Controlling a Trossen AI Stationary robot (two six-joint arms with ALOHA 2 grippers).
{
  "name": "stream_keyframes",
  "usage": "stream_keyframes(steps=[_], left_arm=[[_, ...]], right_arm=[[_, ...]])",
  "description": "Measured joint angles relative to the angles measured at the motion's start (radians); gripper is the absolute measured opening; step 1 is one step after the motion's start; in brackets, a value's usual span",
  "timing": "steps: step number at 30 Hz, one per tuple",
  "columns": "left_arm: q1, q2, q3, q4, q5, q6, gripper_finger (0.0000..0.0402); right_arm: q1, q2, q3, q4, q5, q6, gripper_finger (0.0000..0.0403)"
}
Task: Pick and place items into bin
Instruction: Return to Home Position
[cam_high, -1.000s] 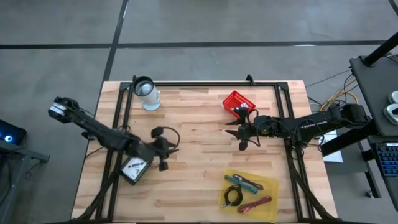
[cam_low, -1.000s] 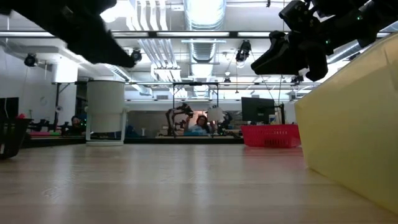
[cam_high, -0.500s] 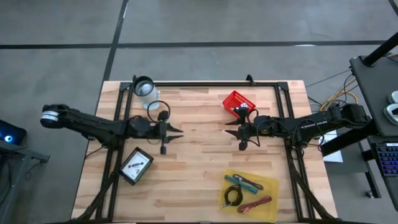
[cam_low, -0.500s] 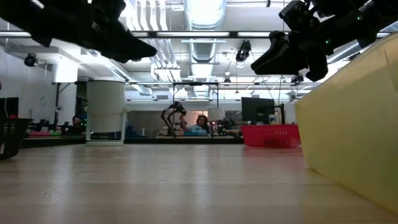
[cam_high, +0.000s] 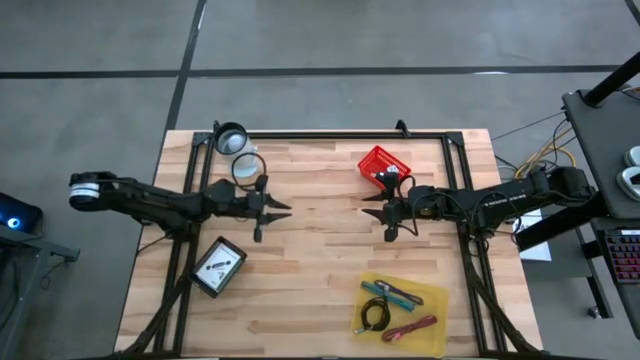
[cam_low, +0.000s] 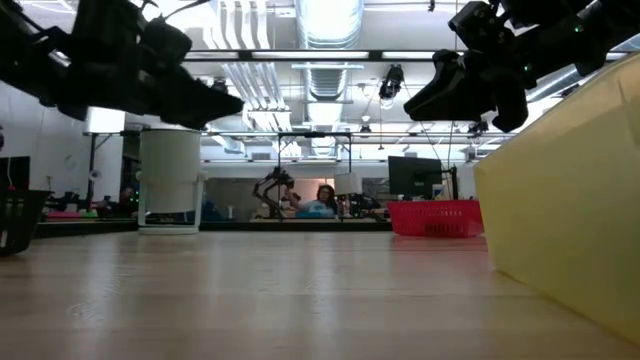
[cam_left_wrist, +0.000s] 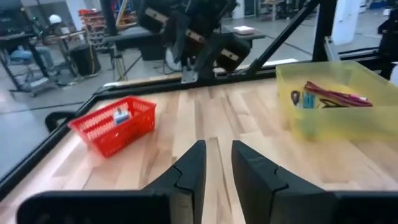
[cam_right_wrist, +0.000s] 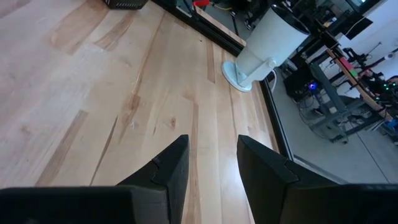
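The yellow bin (cam_high: 432, 300) stands near the table's near right corner. Inside it lie teal and purple sticks (cam_high: 392, 292), a black cable coil (cam_high: 375, 316) and a maroon stick (cam_high: 411, 328); the sticks (cam_left_wrist: 333, 95) also show in the left wrist view. My left gripper (cam_high: 283, 208) hovers open over the table's middle left, pointing right. My right gripper (cam_high: 366, 206) hovers open opposite it, pointing left, just near of the red basket (cam_high: 384, 163). Both grippers are held above the wood, the left gripper (cam_low: 232, 100) and the right gripper (cam_low: 412, 106), with nothing between their fingers.
A black square box with a white face (cam_high: 218, 267) lies near the table's near left. A white cup with a black rim (cam_high: 233, 142) stands at the far left. The red basket (cam_left_wrist: 113, 124) holds a small object. Bare wood (cam_high: 320, 260) spans the middle, between the arms.
My left gripper has swung from over the black box toward the far edge and the table's middle, turning until it points right, level with my right gripper. Most of this happened in the first half second; since then it has only settled slightly.
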Motion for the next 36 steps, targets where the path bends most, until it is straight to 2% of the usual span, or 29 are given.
stream_keyframes(steps=[5,8,14,20,30,36], left_arm=[[-0.012,-0.121,-0.061,-0.013,-0.009,-0.051,0.0061],[-0.027,-0.215,-0.097,-0.086,-0.051,-0.051,0.0059],[-0.092,-0.392,-0.172,-0.169,-0.133,-0.020,0.0010],[-0.123,-0.544,-0.225,-0.263,-0.163,-0.017,0.0002],[-0.123,-0.703,-0.227,-0.477,-0.183,0.010,0.0001],[-0.123,-0.756,-0.227,-0.560,-0.183,0.010,0.0001]], right_arm=[[0.000,0.000,0.000,-0.003,0.000,0.014,0.0123],[0.000,0.000,0.000,-0.003,0.000,0.023,0.0123],[0.000,0.000,-0.002,-0.003,0.000,0.035,0.0123],[0.000,0.000,-0.002,0.002,0.000,0.061,0.0123],[-0.017,-0.004,-0.055,0.221,-0.075,0.160,0.0111],[-0.024,-0.075,-0.108,0.229,-0.072,0.233,0.0091]])
